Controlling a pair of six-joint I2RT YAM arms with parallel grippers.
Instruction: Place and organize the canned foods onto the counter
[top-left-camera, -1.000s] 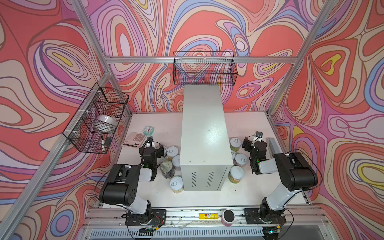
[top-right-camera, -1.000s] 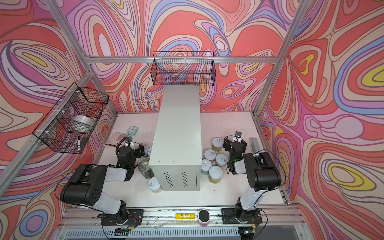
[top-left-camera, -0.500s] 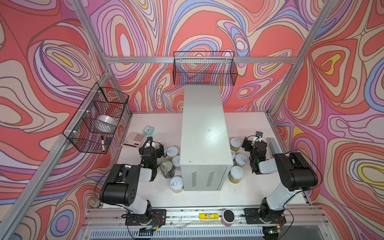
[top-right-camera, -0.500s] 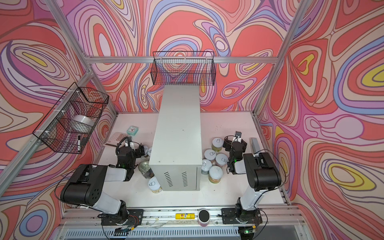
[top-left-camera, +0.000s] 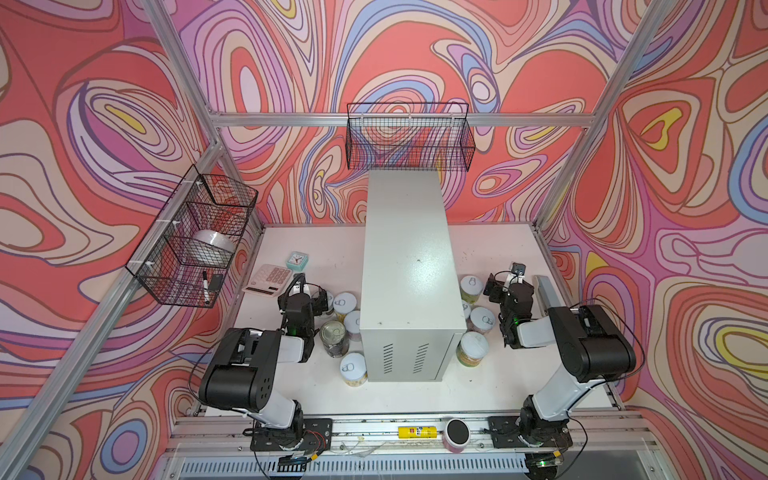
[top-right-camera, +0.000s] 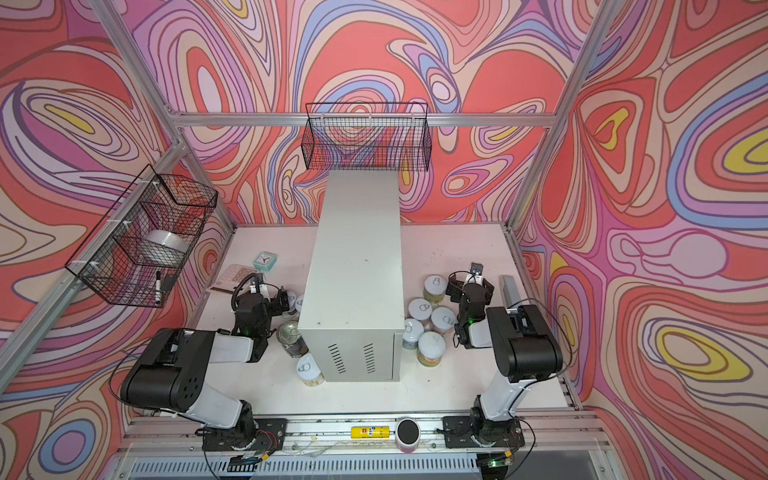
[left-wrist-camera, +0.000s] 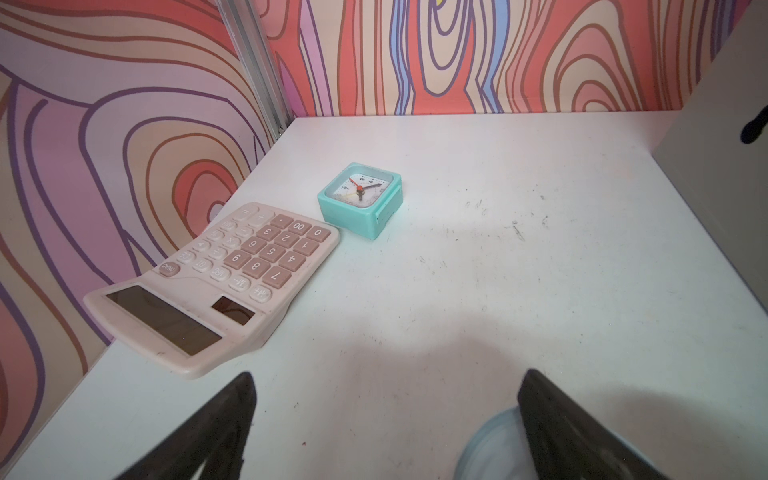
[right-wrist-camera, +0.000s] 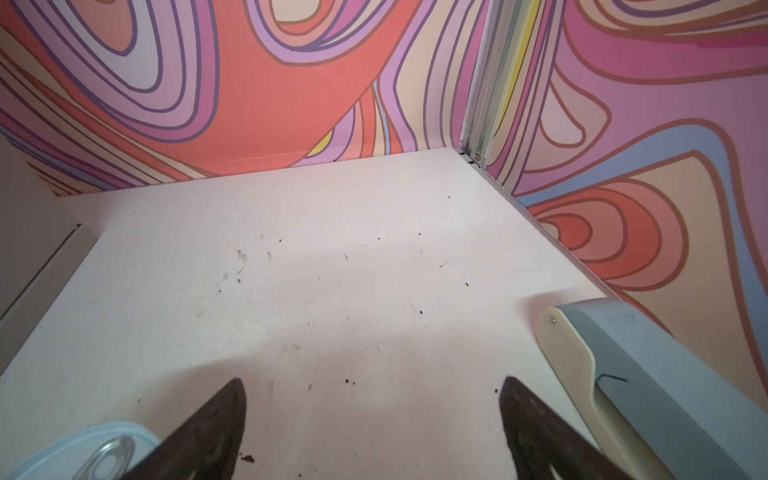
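Hidden or cut off: one can lid (left-wrist-camera: 486, 453) clipped at the frame edge beside the left gripper (left-wrist-camera: 386, 374); a second lid (right-wrist-camera: 83, 453) clipped beside the right gripper (right-wrist-camera: 372, 379); labels too small to read.
Both grippers spread wide, released, low over the table (top-left-camera: 490, 249).
Stock: cans (top-right-camera: 421, 309), short, white pull-tab lids, pastel labels; one taller dark tin (top-left-camera: 333, 336), silver lid. All upright on the table, clustered beside both long sides of the counter (top-left-camera: 409, 270).
Counter: tall grey box, glossy top, vent slots in front.
Room: white scuffed table, swirled walls, calculator (left-wrist-camera: 216, 282) and clock (left-wrist-camera: 360, 199) left of the counter, wire baskets (top-left-camera: 409, 137).
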